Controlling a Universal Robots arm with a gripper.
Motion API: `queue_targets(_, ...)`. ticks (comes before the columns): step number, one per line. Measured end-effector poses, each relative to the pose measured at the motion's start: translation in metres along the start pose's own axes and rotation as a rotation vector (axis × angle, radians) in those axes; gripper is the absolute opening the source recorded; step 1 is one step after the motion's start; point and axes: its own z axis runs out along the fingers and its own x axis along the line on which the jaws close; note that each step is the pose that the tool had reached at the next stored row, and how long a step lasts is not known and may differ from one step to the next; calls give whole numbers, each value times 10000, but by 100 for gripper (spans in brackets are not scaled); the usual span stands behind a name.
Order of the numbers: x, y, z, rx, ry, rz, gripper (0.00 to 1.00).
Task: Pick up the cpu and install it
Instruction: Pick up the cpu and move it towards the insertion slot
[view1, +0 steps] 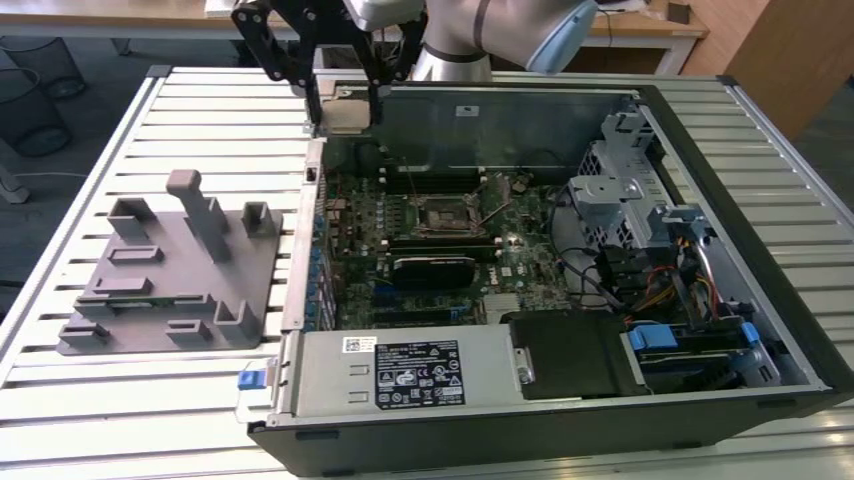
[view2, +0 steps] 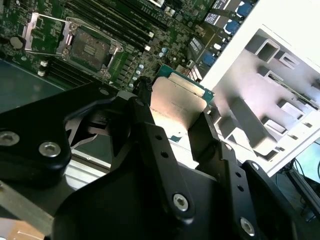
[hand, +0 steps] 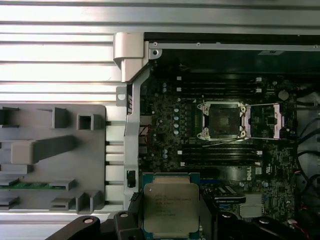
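The hand is clamped on the cpu, holding it at the top of the exterior view, left of centre. The open socket lies lower right of it in that frame, well apart.

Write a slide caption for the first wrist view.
Gripper holds the cpu by the open computer case, socket frame swung open; grey holder block sits outside.

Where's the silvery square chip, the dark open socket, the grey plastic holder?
Silvery square chip (hand: 171, 207): first wrist view, top plate.
Dark open socket (hand: 222, 120): first wrist view, centre.
Grey plastic holder (view1: 200, 215): exterior view, tall post.
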Motion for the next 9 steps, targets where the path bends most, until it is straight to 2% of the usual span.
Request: queue_targets(9, -108, 17, 2, 0, 1, 0, 54)
